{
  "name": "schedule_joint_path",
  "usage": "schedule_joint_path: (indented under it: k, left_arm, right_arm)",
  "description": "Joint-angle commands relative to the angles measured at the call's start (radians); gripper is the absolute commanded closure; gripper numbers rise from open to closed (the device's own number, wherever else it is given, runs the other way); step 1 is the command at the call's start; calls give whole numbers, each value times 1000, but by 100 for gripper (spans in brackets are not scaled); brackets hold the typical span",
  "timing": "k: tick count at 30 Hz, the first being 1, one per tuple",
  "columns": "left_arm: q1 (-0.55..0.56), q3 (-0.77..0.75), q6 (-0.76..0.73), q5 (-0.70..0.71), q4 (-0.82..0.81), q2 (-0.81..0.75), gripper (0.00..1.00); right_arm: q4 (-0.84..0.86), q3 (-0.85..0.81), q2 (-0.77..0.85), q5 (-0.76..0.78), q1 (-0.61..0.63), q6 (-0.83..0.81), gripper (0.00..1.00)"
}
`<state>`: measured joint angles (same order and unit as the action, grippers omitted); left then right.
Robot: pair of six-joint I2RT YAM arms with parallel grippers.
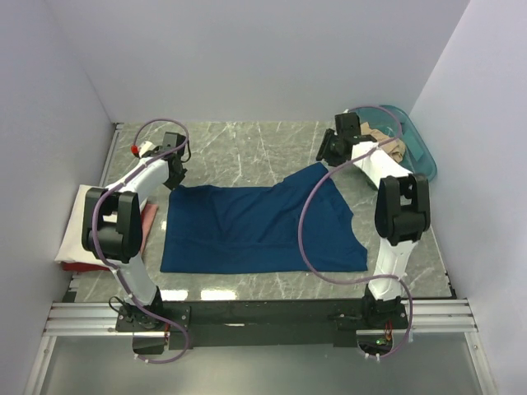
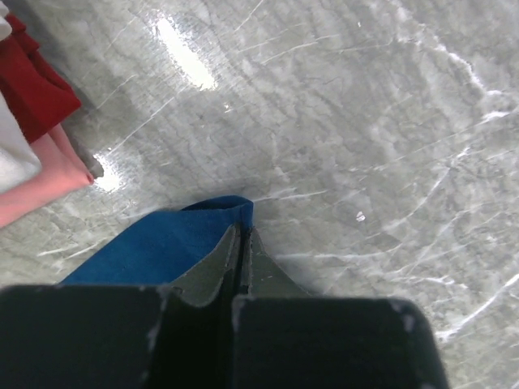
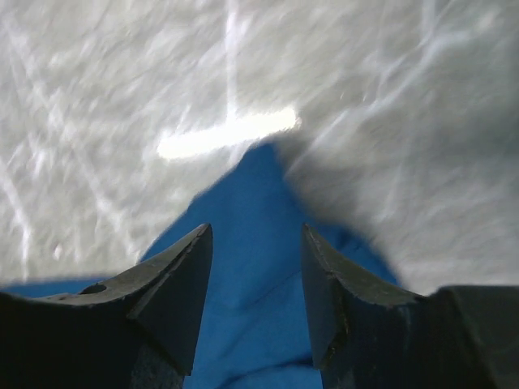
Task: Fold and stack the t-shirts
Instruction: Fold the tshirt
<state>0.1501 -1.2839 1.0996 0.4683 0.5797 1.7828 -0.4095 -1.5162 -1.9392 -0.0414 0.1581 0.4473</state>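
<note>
While left jaws clench a corner of the navy t-shirt, right jaws gape over another corner

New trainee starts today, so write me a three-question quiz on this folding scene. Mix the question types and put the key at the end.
1. True or false: the left end effector is shut on a corner of the blue t-shirt.
2. Pick one. The right end effector is: A) open, over blue cloth; B) shut on a white shirt; C) holding a red cloth.
3. Short answer: on which arm's side of the blue t-shirt does the folded cloth stack lie?

Key: 1 true; 2 A; 3 the left arm's side.
</note>
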Motion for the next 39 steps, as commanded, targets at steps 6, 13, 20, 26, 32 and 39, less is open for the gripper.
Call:
schedule_joint_path:
  k: [6,13,20,26,32,39]
  left_arm:
    - [0,17,-37,-5,-44,-31,99]
    - [0,17,-41,-11,-55,-19,99]
    - [0,11,-43,-13,-54,-13,99]
    - [0,1,-50,-11,-60,1,99]
    - [-9,-37,-69,-5,-46,30,99]
    - [-43,-118,-92,-8,-41,87,99]
  right_arm:
    - [-48,-235,-176,-23,-69,-45,43]
    - [-54,-283,-268,-106,-72,-35,43]
    - [-26,-259,-282,-186,-71,-9,46]
    - [-15,-246,-267,-233,-72,-7,62]
    - [-31,-260,-253,-253,-74,-13,100]
    - [7,-294,-247,-232,-101,22,100]
